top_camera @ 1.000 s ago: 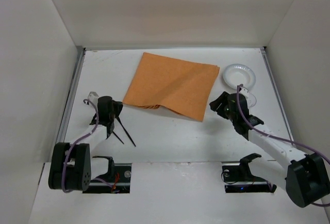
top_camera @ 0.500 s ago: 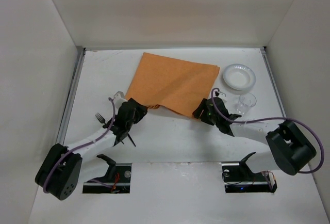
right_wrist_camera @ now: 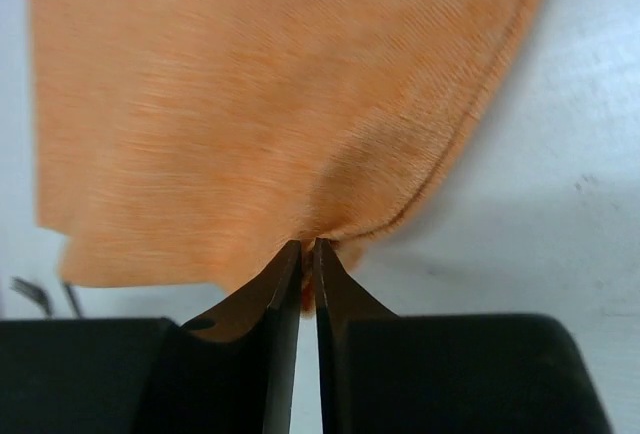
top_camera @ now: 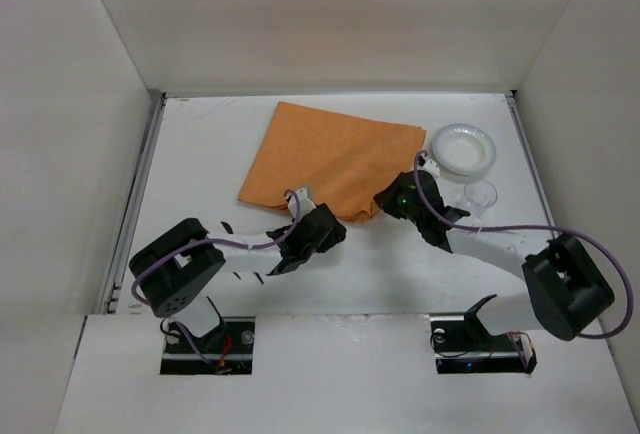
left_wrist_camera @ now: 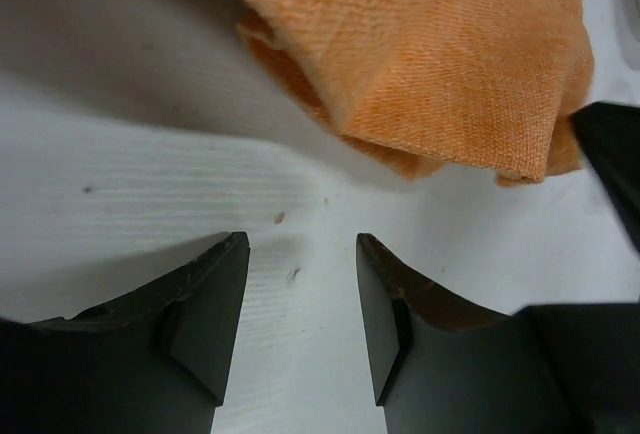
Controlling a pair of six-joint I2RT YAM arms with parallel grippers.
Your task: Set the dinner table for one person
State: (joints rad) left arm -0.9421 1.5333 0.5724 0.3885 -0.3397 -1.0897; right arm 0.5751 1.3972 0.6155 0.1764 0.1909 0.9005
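Observation:
The dinner table (top_camera: 200, 144) is a white tabletop with an orange cloth placemat (top_camera: 330, 154) lying askew at its middle back. My right gripper (top_camera: 380, 204) is at the mat's near right corner, and its jaws (right_wrist_camera: 308, 249) are shut on the hem of the placemat (right_wrist_camera: 250, 104), which bunches there. My left gripper (top_camera: 335, 226) reaches across to the mat's near edge. Its jaws (left_wrist_camera: 300, 254) stand open over bare table, just short of a folded-over corner of the placemat (left_wrist_camera: 430, 64). Nothing is between its fingers.
A white plate (top_camera: 463, 147) sits at the back right, with a clear glass (top_camera: 480, 196) just in front of it, close to my right arm. Black cutlery (right_wrist_camera: 40, 294) lies on the table near my left arm, mostly hidden in the top view. White walls enclose the table.
My left arm swung right from the cutlery to the placemat's near edge and its jaws opened. My right gripper moved to the mat's near corner and closed on it, bunching the cloth.

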